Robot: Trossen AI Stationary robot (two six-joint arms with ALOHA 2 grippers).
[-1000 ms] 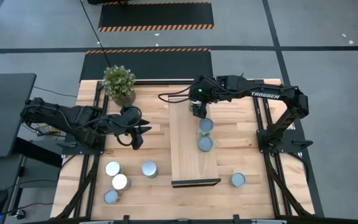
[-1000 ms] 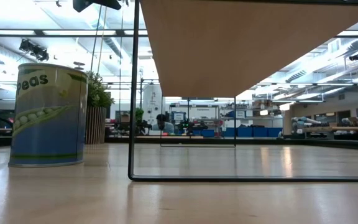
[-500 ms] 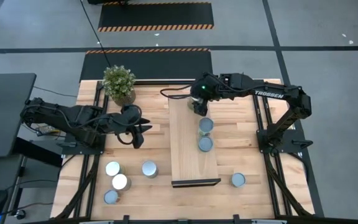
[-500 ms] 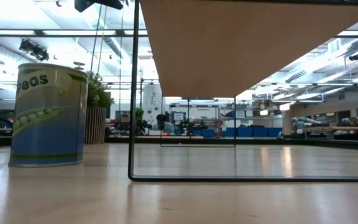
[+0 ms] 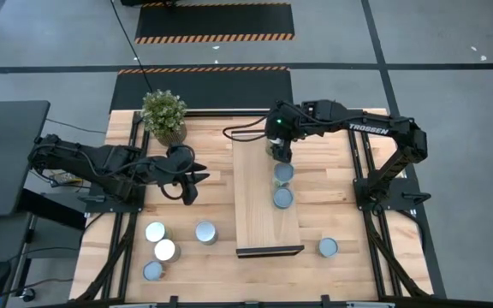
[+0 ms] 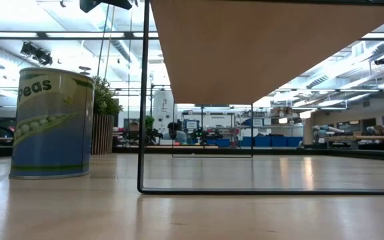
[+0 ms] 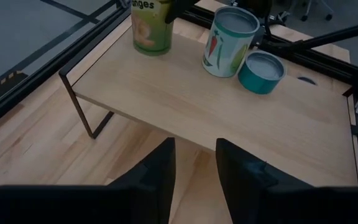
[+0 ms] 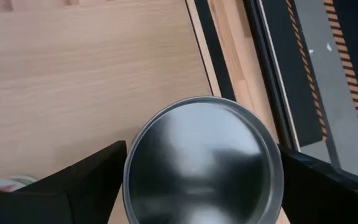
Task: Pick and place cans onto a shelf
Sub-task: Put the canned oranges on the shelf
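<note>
right pincer (image 8: pixel 201 180) spread, straddling can (image 8: pixel 202 163)

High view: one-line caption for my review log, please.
Right claw open over a can at the far end of the shelf, two cans lined up in front; left claw waits beside it.

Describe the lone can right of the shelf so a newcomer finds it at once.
Start at the raised light-wood shelf in the middle of the tabletop. On the wood right of its dark-edged end stands a single can with a shiny round top. It is the only can on that side; the other loose cans cluster left of the shelf.
</note>
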